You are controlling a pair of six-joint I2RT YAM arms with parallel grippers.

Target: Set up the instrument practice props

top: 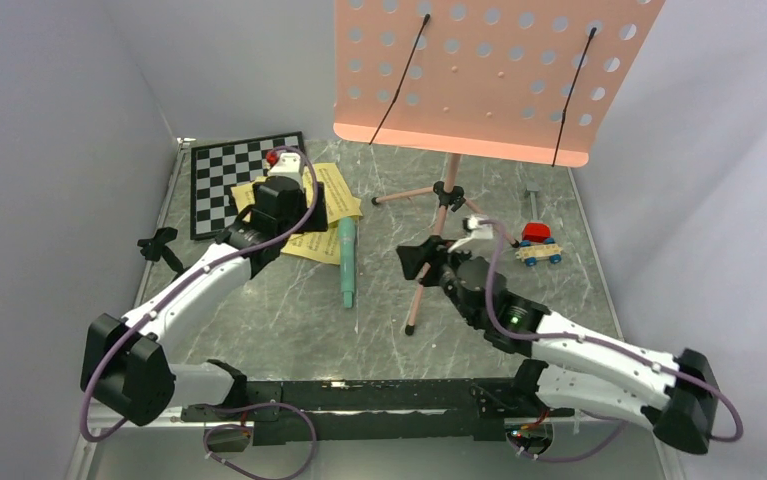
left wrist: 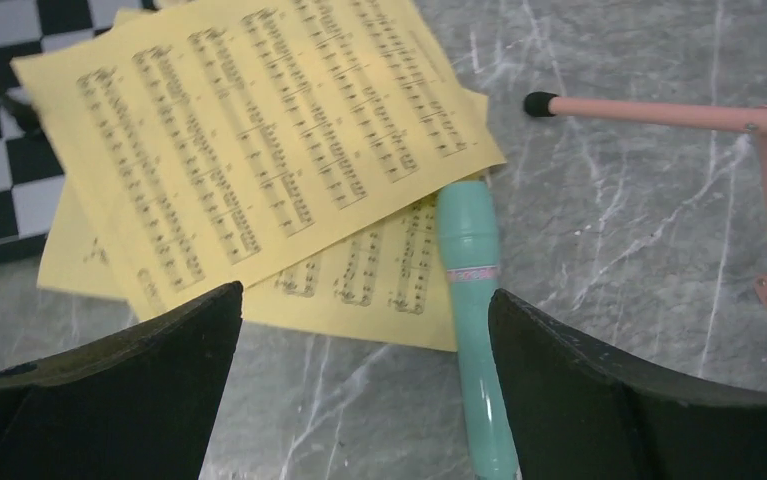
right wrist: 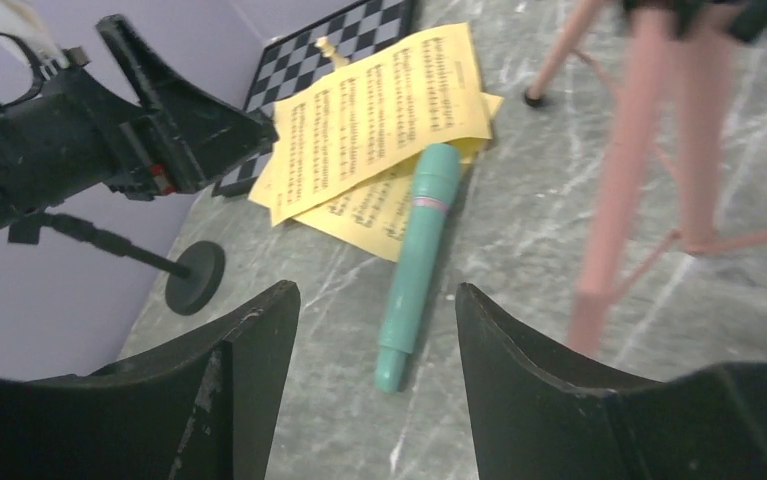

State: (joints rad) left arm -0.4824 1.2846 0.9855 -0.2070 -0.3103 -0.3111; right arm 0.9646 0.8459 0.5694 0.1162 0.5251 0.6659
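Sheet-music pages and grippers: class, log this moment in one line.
left gripper: open, above sheet-music pages | right gripper: open, empty | mint-green tube: lying flat, untouched

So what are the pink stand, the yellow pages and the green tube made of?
The pink music stand looks like painted sheet metal: thin, matte, punched with neat round holes, on slim legs. The yellow pages look like plain paper: thin, matte, printed with notes. The mint-green tube is probably plastic: smooth, faintly glossy, evenly coloured.
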